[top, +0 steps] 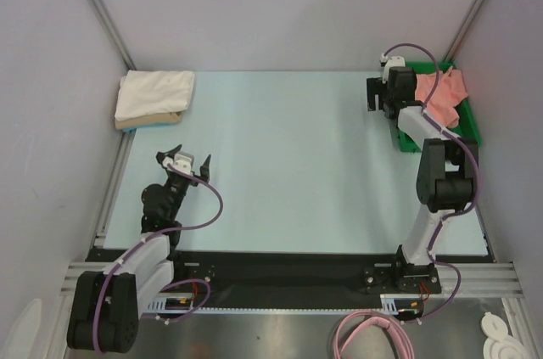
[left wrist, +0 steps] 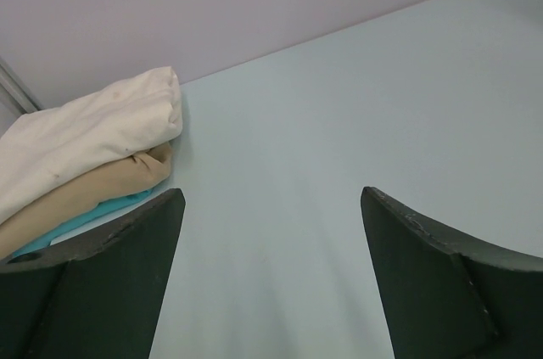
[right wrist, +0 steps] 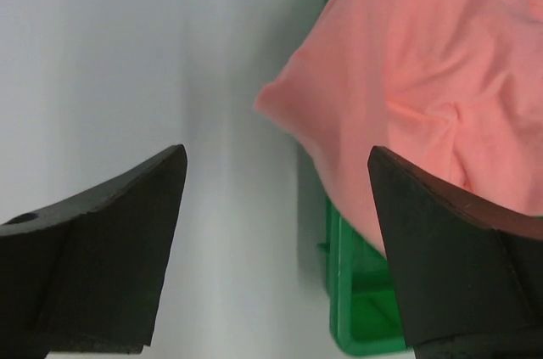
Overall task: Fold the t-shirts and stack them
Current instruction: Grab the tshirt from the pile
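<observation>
Black right pincer [right wrist: 277, 155], rumpled salmon t-shirt [right wrist: 424, 79]

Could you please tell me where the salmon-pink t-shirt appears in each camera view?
Top external: salmon-pink t-shirt at the far right, in the green tray.
Left wrist: not in it.
Right wrist: upper right, overhanging the tray's edge.
Shared landmark: the green tray.

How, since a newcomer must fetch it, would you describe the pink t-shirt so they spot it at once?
Find the far right corner of the pale blue table, where a bright green tray sits. The salmon-pink t-shirt lies crumpled in it, spilling over its rim. It alone is pink and unfolded; the white shirt and tan shirt sit stacked at far left.
</observation>
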Action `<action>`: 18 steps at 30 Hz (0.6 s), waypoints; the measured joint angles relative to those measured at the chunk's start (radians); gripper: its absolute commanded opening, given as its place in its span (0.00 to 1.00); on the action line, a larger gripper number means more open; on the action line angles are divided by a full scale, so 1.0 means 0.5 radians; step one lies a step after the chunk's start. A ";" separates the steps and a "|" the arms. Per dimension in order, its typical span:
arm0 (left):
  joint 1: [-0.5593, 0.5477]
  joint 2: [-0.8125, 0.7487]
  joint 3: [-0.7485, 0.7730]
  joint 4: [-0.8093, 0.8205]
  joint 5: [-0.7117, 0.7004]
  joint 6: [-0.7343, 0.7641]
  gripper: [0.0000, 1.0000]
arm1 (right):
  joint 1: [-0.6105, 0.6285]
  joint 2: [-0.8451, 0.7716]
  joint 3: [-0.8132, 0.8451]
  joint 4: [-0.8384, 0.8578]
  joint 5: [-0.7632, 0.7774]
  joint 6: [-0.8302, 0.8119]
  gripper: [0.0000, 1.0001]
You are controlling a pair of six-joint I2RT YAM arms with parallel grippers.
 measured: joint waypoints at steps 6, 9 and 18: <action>0.000 -0.005 -0.001 -0.018 0.005 0.018 0.91 | -0.055 0.257 0.209 -0.130 0.084 -0.002 0.77; 0.000 -0.005 -0.001 -0.028 0.005 0.019 0.91 | -0.054 0.282 0.211 -0.179 0.082 0.000 0.68; 0.000 -0.004 -0.001 -0.043 0.030 0.034 0.92 | -0.063 0.285 0.211 -0.192 0.083 0.001 0.22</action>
